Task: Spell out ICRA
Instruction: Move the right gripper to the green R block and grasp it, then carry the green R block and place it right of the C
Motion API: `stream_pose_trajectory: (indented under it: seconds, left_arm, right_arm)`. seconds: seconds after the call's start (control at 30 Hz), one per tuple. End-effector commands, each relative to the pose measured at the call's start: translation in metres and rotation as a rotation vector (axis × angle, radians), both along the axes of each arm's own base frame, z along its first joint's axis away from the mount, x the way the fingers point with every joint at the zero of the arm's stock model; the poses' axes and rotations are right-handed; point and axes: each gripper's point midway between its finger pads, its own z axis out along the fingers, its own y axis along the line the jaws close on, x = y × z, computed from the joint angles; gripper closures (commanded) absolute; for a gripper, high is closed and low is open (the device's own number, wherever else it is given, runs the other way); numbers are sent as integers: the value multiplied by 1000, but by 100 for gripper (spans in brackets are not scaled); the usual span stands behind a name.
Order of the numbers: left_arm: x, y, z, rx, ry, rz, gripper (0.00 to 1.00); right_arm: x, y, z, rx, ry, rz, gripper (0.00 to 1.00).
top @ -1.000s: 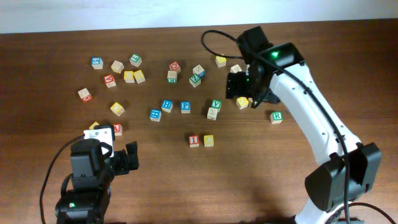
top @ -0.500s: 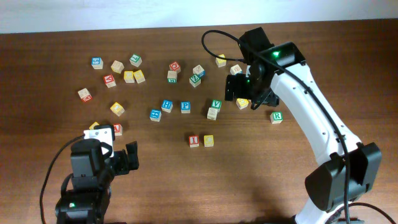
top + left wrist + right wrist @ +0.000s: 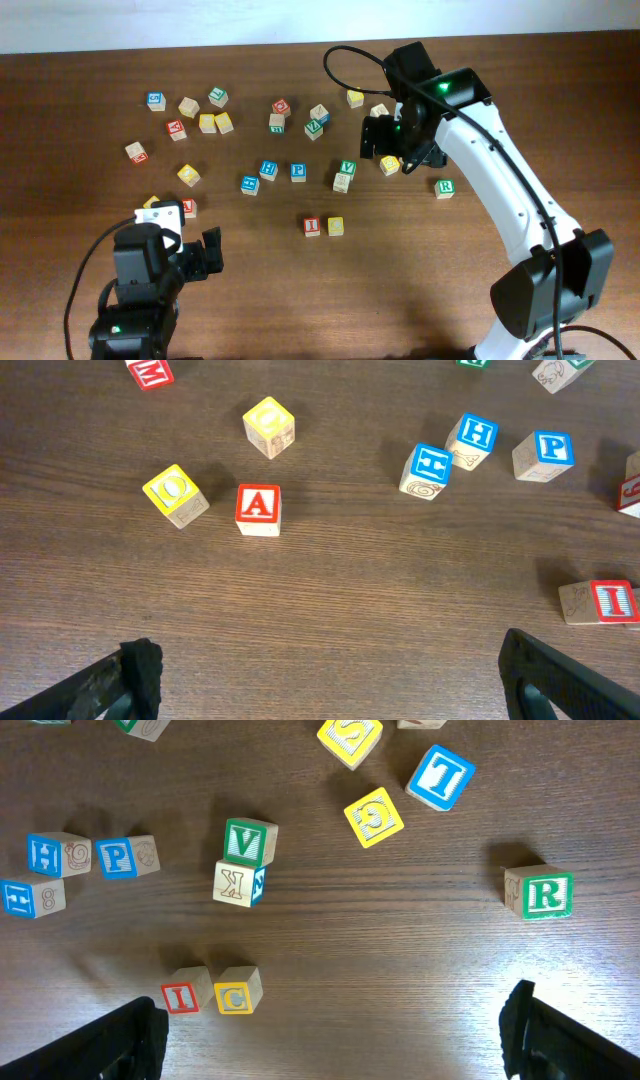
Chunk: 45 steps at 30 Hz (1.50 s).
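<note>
Overhead: C cube (image 3: 335,226) is sitting just beside I cube (image 3: 312,227); R cube (image 3: 444,187) is lying well right of it, A cube (image 3: 188,208) well left.
Left wrist: left pincer (image 3: 325,660) is gaping wide, empty.
Right wrist: right pincer (image 3: 335,1020) likewise.
Probably light, stiff wood; pinch opposite flat faces.

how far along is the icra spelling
Done: the red-framed wooden I cube and yellow-framed wooden C cube sit side by side. In hand: nothing; left gripper and right gripper are open, empty. Left: green-framed wooden R cube and red-framed wooden A cube lie apart from them.
</note>
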Motion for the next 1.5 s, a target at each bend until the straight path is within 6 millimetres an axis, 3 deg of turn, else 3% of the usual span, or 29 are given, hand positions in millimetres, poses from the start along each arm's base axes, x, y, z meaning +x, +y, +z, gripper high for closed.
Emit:
stream_pose_trajectory:
  seconds: [0.0, 0.1, 0.17, 0.27, 0.4, 0.47, 0.63, 0.73, 0.87, 0.93, 1.07, 1.13, 1.47]
  left_arm:
    - [2, 2, 7, 14, -18, 1, 1]
    - [2, 3, 7, 14, -18, 2, 1]
    - [2, 2, 7, 14, -18, 1, 1]
    - [2, 3, 7, 14, -18, 1, 1]
    - [2, 3, 7, 14, -18, 1, 1]
    - [2, 3, 7, 14, -18, 2, 1]
    - [2, 3, 7, 14, -18, 1, 1]
    - [2, 3, 7, 14, -18, 1, 1]
    - [2, 3, 7, 14, -18, 1, 1]
    - [2, 2, 7, 14, -18, 1, 1]
    - [2, 3, 7, 14, -18, 2, 1]
    - [2, 3, 7, 14, -18, 2, 1]
    - [2, 3, 7, 14, -18, 2, 1]
  right_arm:
    - [0, -1, -5, -3, 10, -6, 2]
    - [4, -13, -5, -69, -13, -21, 2]
    - [12, -51, -1, -282, -62, 3, 2]
    - [4, -86, -5, -356, 4, -14, 2]
    - [-11, -99, -56, -191, 149, 180, 2]
    - [-15, -114, -76, -147, 191, 182, 2]
    - [-3, -117, -106, -64, 144, 252, 1]
    - [4, -121, -130, -84, 125, 178, 21]
    - [2, -121, -159, -80, 162, 175, 33]
    - [1, -120, -161, -76, 170, 164, 55]
    - [-4, -120, -161, -73, 189, 157, 55]
    - [-9, -121, -161, -71, 213, 150, 61]
    - [-5, -121, -161, -71, 198, 134, 64]
